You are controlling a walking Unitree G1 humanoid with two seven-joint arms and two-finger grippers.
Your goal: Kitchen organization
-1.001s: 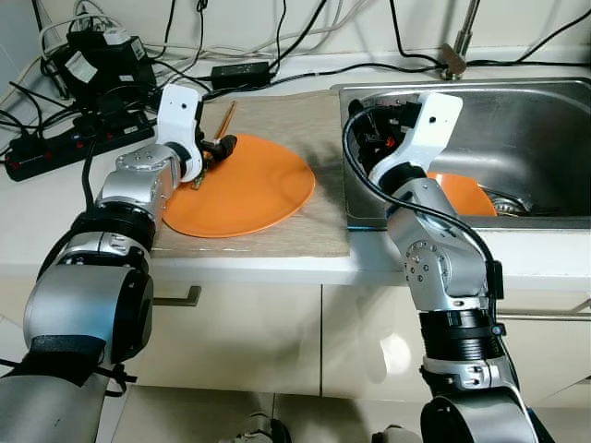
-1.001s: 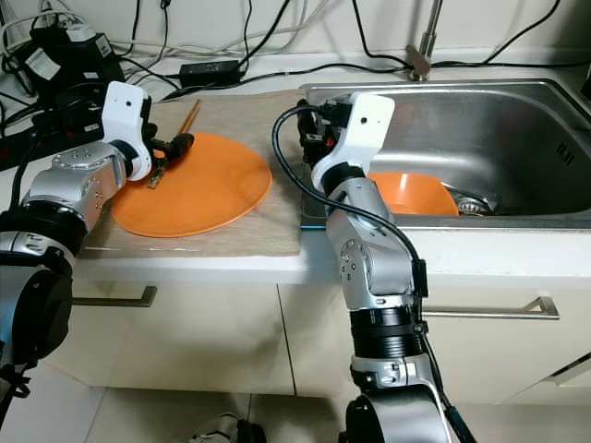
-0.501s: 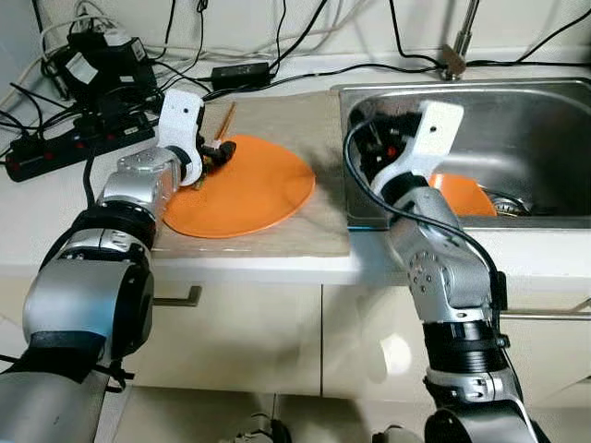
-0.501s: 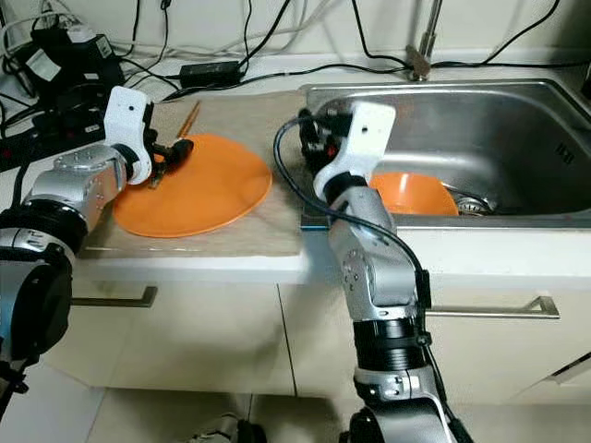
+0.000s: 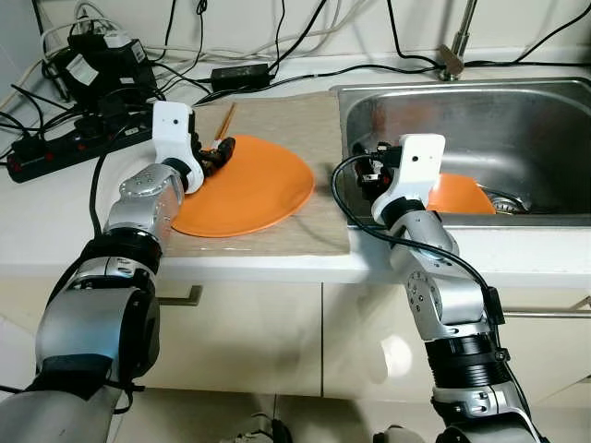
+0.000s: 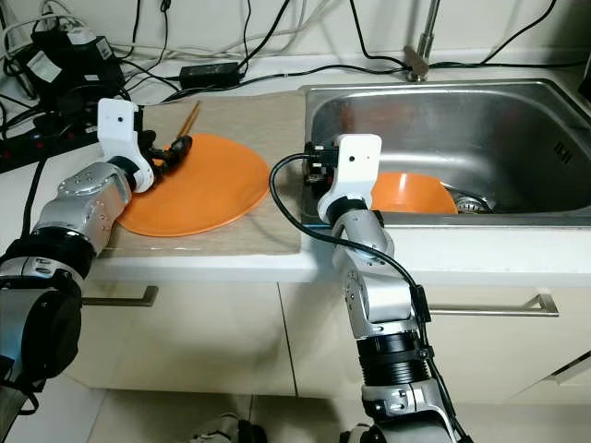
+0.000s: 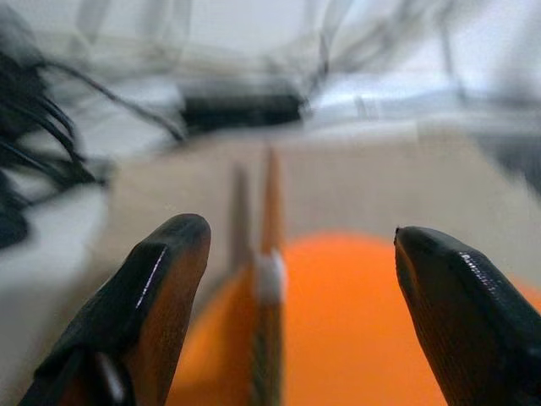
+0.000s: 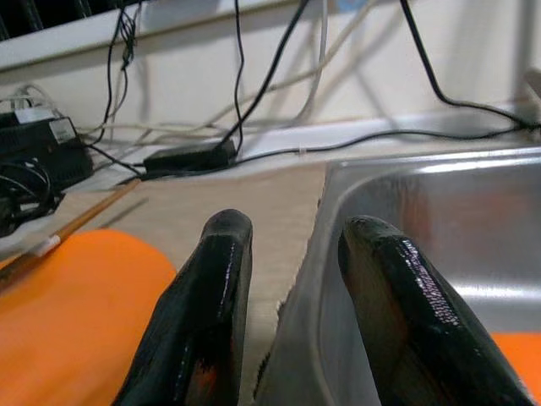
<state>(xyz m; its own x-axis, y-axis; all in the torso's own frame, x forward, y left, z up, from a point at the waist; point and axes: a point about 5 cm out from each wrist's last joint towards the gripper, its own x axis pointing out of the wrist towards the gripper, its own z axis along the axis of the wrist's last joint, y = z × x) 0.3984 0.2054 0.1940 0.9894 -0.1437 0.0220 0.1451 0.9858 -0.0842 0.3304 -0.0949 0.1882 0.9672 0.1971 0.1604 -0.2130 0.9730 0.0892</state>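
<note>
Spreading wide, your left gripper [image 7: 292,279] is hovering over the far left rim of the plate [image 5: 249,189], its fingers [image 7: 152,288] empty and straddling the chopsticks [image 7: 269,254] that are lying with one end on that rim and the other out on the mat [image 5: 277,125]. From half a second ago it is sitting slightly further left, the fingers pointing toward the plate's rim, so you are probably lining up on the chopsticks; nothing is being gripped yet.

Your right gripper [image 8: 292,288] is holding nothing, its fingers only a little apart, and it is hanging above the near left corner of the sink [image 5: 517,101], where the steel meets the mat. Over the last second that arm is dropping down above the sink's left side. It leaves the bowl [image 5: 457,194] unhandled in the basin, near the drain.

Counting what you are working with: one plate on the mat, one bowl in the sink, and one pair of chopsticks. Beyond the mat, a power strip [image 5: 65,152] and a tangle of cables [image 5: 231,69] are crowding the counter's back edge.
</note>
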